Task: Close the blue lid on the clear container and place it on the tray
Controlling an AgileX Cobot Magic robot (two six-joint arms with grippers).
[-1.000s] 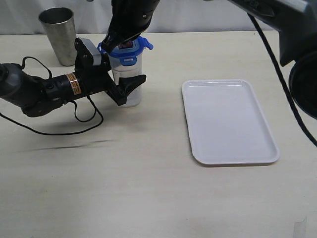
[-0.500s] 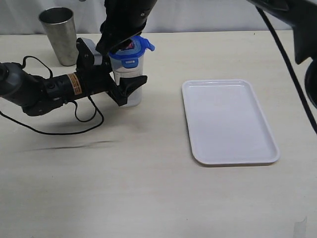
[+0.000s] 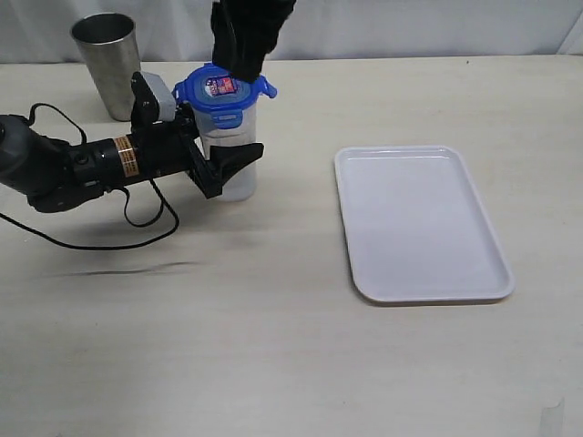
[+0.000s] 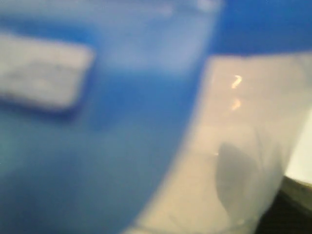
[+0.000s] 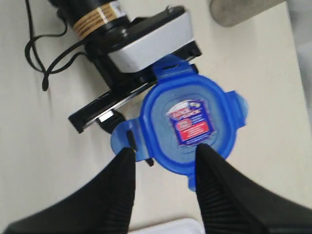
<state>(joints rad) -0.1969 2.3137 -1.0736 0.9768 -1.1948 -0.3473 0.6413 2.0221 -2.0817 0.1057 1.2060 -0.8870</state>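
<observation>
1. Left of the tray point(image 3: 421, 224) as the exterior view shows it, and well apart from it, the container point(image 3: 230, 180) is seen standing upright on the table point(image 3: 273, 346), off the tray.
2. The lid point(image 3: 221, 89) is seated on the container's mouth, with its sticker facing up. In the right wrist view its flaps are seen jutting out around the rim (whether any of them is snapped down cannot be told).
3. The container is clasped by the left gripper point(image 3: 232, 141), which reaches in from the side away from the tray. One finger point(image 3: 239, 157) is pressed across the front of the clear wall, and the other is hidden behind the container.
4. The right gripper point(image 3: 241, 66) is held just above the lid. Its fingers point(image 5: 117, 195) are partly open with nothing gripped between them, and the lid is seen below the gap. Whether a fingertip touches the lid cannot be judged.
5. Farther from the tray than the container, a steel cup point(image 3: 107, 62) is set upright on the table, near the left arm but apart from the container.
6. The left wrist view is badly blurred. Only blue plastic and the clear wall of the container point(image 4: 243, 146) can be made out, very close to the lens.
</observation>
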